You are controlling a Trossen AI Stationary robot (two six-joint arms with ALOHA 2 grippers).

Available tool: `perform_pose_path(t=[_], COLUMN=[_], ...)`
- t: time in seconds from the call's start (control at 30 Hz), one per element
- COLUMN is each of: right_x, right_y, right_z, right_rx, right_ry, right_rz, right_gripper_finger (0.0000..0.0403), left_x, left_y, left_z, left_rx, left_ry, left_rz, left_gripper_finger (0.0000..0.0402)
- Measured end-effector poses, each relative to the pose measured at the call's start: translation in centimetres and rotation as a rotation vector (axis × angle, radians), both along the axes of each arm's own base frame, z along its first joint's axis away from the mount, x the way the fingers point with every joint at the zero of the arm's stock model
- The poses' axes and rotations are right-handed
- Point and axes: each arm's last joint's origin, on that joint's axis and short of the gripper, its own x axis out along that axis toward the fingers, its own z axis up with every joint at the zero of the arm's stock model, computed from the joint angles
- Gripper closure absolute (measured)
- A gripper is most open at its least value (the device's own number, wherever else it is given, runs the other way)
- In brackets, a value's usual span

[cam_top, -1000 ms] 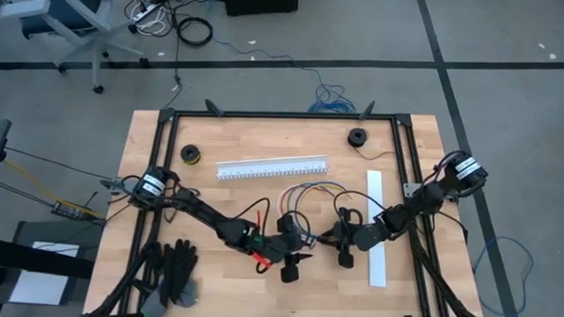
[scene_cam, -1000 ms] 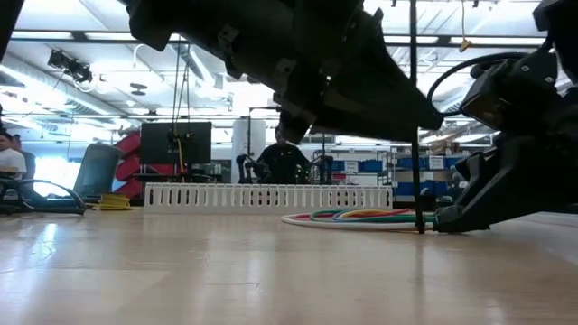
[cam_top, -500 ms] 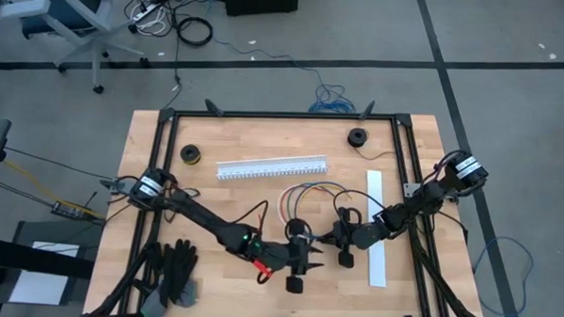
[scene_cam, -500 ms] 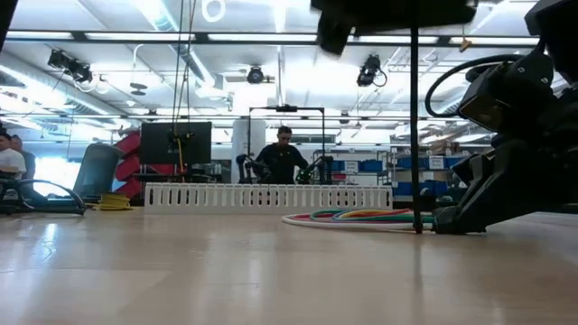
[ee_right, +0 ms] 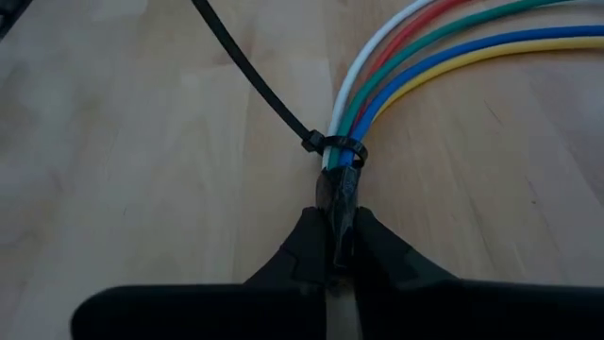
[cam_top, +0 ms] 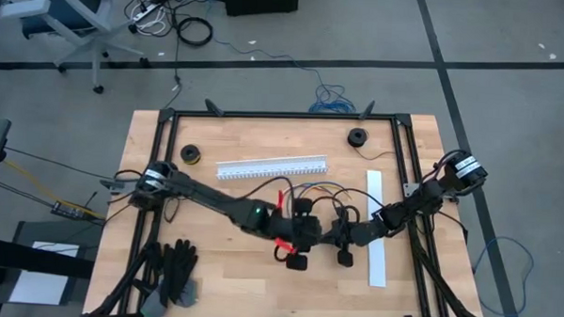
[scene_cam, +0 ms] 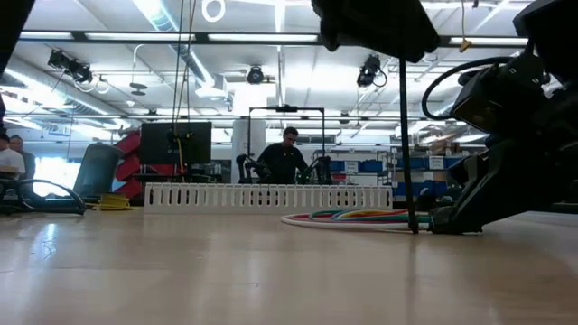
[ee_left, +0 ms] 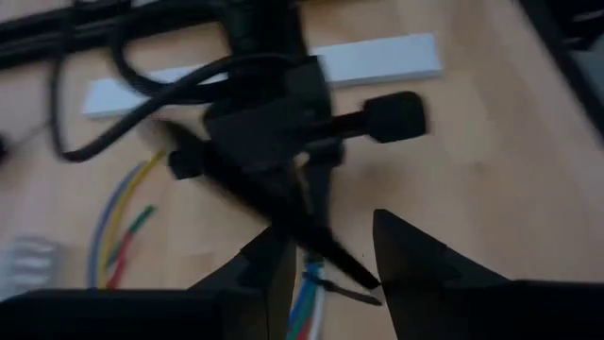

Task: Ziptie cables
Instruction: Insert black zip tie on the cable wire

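We see right gripper (ee_right: 340, 247) pinching cables (ee_right: 415, 57) beside ziptie (ee_right: 274, 104); its tail runs toward part-spread left gripper (ee_left: 330, 253), nearer arm.

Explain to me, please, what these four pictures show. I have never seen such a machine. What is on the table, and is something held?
This is a robot with two dark arms at a wooden table. One picture looks down from above, one looks level across the table top, and two come from cameras on the arms' wrists.

On the table lie thin coloured cables, a white slotted channel, a flat white strip and two small dark spools. Black gloves lie at the near left corner.

The right gripper is shut on the cables' end, just below a black ziptie looped around them. The ziptie's long tail stands up toward the left gripper. The left gripper hangs close by, facing the right one; its fingers stand apart and I cannot tell whether it holds anything.
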Motion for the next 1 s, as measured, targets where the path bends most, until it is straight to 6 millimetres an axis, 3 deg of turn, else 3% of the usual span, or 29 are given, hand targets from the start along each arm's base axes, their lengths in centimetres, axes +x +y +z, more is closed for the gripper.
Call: perform_pose_path(t=[0.1,0.2,0.33,0.47,0.77,0.87,1.0], right_x=[0.1,0.4,0.7,0.9,1.3,1.4,1.4], right_y=[0.0,-0.1,-0.4,-0.7,-0.6,-0.5,-0.4], right_z=[0.1,0.4,0.7,0.8,1.5,1.8,2.0], right_rx=[0.003,0.005,0.004,0.015,0.030,0.037,0.035], right_ry=[-0.016,-0.052,-0.082,-0.087,-0.168,-0.197,-0.203], right_rz=[0.016,0.026,0.020,0.029,0.056,0.059,0.053], right_gripper_finger=[0.0388,0.0388,0.0388,0.0388,0.0388,0.0388,0.0388], left_x=[0.5,1.4,2.1,2.5,2.5,2.2,1.8], left_y=[1.4,2.4,2.5,2.7,3.6,3.7,3.8], left_z=[-1.0,-3.8,-7.1,-8.9,-9.3,-9.5,-9.7], left_rx=[-0.052,-0.068,-0.071,-0.072,-0.068,-0.067,-0.055], left_ry=[0.041,0.118,0.199,0.242,0.276,0.312,0.358], left_rz=[-0.011,-0.015,-0.041,-0.047,-0.035,-0.037,-0.028], left_gripper_finger=[0.0284,0.0284,0.0284,0.0284,0.0293,0.0318,0.0382])
